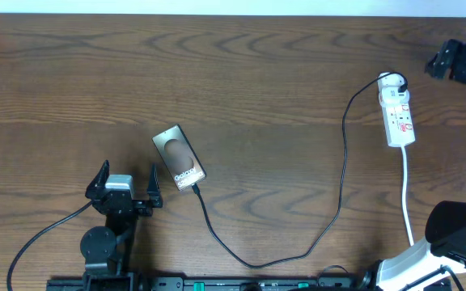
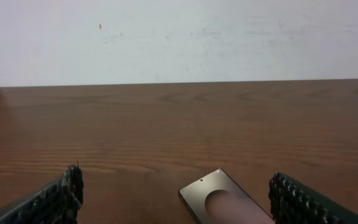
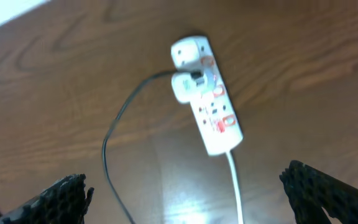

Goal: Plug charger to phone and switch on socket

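The dark bronze phone (image 1: 179, 157) lies flat, left of the table's centre, lettering up. The thin black charger cable (image 1: 340, 174) runs from the phone's near end, loops toward the front edge and rises to a white adapter in the white socket strip (image 1: 398, 113) at the right. The cable tip touches the phone's near edge. My left gripper (image 1: 126, 187) is open and empty, just left of the phone, whose far end shows in the left wrist view (image 2: 219, 196). My right gripper (image 1: 447, 61) is open and empty, up right of the socket (image 3: 207, 102).
The socket's white cord (image 1: 407, 194) runs toward the front edge beside the right arm base (image 1: 451, 234). The left arm base (image 1: 103, 246) and its thick black cable sit at the front left. A pale wall lies beyond the table's far edge (image 2: 179, 83).
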`<state>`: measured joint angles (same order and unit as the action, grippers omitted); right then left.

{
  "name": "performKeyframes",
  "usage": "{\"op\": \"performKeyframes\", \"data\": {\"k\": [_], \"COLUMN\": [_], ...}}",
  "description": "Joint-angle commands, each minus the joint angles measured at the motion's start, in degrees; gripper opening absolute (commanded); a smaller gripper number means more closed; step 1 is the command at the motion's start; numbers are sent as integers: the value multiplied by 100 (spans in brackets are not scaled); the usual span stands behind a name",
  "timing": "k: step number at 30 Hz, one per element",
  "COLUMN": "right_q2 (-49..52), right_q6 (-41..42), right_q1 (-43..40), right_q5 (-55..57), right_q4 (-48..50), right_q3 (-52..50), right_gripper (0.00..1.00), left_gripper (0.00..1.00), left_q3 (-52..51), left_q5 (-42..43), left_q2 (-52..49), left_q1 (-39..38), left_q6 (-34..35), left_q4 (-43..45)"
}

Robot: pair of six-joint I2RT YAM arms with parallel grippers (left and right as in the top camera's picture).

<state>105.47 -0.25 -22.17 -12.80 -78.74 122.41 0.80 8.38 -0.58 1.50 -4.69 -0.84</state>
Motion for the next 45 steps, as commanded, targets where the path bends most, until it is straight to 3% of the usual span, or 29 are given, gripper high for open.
{"op": "performKeyframes", "data": {"k": [1,8,19,28,34,44,45], "right_q2": [-162,-977,-3738,-5947,-7401,-9123,-9270], "right_q6": [-2,-7,-9,-68,-155,-155,-153], "right_q1": [125,752,1751,1891,1891,1891,1893], "right_q5": [20,52,238,243,531,667,745], "right_q4": [173,1665,5969,8964,9628,9541,9206], "right_q3": [-7,-1169,-5755,-9025,-10662,-12218,-12209], "right_gripper": [99,99,99,99,99,99,99], "left_gripper": [93,94,94,94,94,94,93], "left_q3": [-57,-57,-57,-57,-57,-57,-57], "left_q5": [-28,-28,-28,-28,-28,-28,-28], "left_q2": [24,24,24,24,24,24,24], "left_q1": [20,20,20,20,20,20,20], "left_q6": [26,26,26,26,26,26,26], "left_q4": [-260,-260,-260,-260,-260,-260,-260]}}
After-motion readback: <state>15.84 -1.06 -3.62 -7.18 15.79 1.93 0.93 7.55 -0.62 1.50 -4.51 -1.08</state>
